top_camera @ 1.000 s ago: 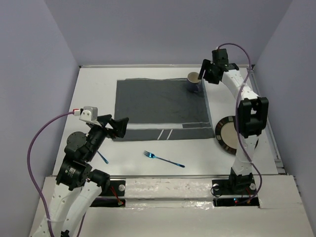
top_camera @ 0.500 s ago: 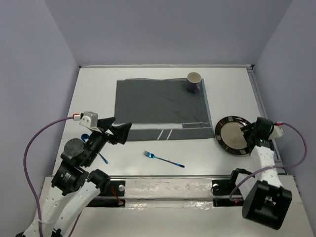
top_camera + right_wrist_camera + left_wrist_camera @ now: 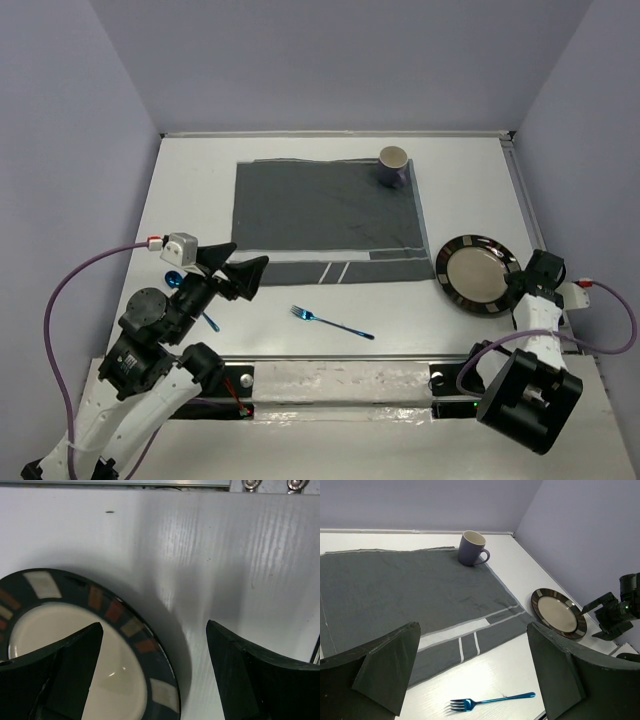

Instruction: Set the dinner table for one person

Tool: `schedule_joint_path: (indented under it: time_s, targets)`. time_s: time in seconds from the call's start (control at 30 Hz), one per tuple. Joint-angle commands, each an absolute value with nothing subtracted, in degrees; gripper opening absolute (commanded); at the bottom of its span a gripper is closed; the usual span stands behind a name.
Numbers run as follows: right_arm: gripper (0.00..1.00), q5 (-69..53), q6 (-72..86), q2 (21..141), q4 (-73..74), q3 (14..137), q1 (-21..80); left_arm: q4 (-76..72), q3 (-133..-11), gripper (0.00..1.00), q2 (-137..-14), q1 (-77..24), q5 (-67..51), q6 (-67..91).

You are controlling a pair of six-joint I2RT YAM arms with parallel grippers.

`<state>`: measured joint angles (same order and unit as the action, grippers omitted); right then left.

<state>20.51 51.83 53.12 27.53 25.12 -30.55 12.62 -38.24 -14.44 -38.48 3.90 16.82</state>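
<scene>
Found the dinner table, a large matte-white top, running from the arm bases to the far wall. Saw a dark grey placemat with pale stripes lying flat on the table's far middle, striped edge nearest. Noted a purple-grey mug standing upright on the mat's far right corner. Spotted a plate with a cream centre and a dark rim of coloured blocks, resting on bare table just beside the mat's near right corner, a thin gap showing between them in the left wrist view. Picked out a shiny blue fork on bare table near of the mat, tines to the left, handle to the right, well apart from the plate. Made out a blue utensil at the near left, mostly hidden under the left arm; could not tell its kind.

Found the left gripper hanging above the mat's near left corner, jaws spread wide with nothing between them. Found the right gripper low at the plate's near right rim, jaws apart and clamping nothing, the rim passing beneath the gap; could not tell whether either finger touched the plate.
</scene>
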Motion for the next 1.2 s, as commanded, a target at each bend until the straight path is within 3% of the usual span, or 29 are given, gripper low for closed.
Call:
schedule_joint_path:
  time_s: [0.0, 0.23, 0.4, 0.5, 0.6, 0.63, 0.7, 0.9, 1.03, 1.17]
  targets:
    - [0.9, 20.0, 54.1, 55.5, 27.9, 27.0, -32.0, 11.0, -38.6, 0.99, -14.1, -39.5, 5.0, 16.5]
    - [0.89, 4.7, 54.7, 55.4, 20.5, 22.7, -32.5, 10.9, -38.6, 0.99, -14.9, -39.6, 4.6, 16.5]
    - [0.76, 1.1, 57.5, 56.8, 14.2, 18.0, -32.5, 10.7, -38.5, 0.99, -15.9, -39.5, 4.0, 16.4]
    - [0.58, 0.4, 59.1, 57.0, 10.2, 14.7, -32.5, 10.7, -38.4, 0.99, -16.8, -39.2, 3.5, 16.4]
    - [0.31, -0.8, 61.6, 54.5, 8.7, 12.9, -32.5, 10.6, -38.4, 0.99, -17.5, -38.7, 2.8, 16.4]
    - [0.14, -0.3, 61.8, 53.6, 8.8, 12.8, -32.5, 10.5, -38.3, 0.99, -17.7, -38.3, 2.6, 16.4]
    - [0.02, 1.5, 61.4, 50.5, 9.1, 12.7, -32.5, 10.5, -38.2, 0.99, -18.2, -38.1, 2.1, 16.5]
    - [0.0, 1.4, 59.2, 38.9, 10.1, 14.6, -32.5, 10.2, -38.2, 0.99, -19.9, -36.0, 1.4, 16.4]
    - [0.0, -9.9, 54.0, 28.9, 1.3, 17.9, -32.5, 10.0, -38.3, 0.99, -20.8, -35.0, 0.3, 16.3]
    - [0.0, -21.3, 52.4, 31.4, -3.8, 24.8, -32.5, 10.0, -38.4, 0.99, -21.6, -33.7, 0.3, 16.1]
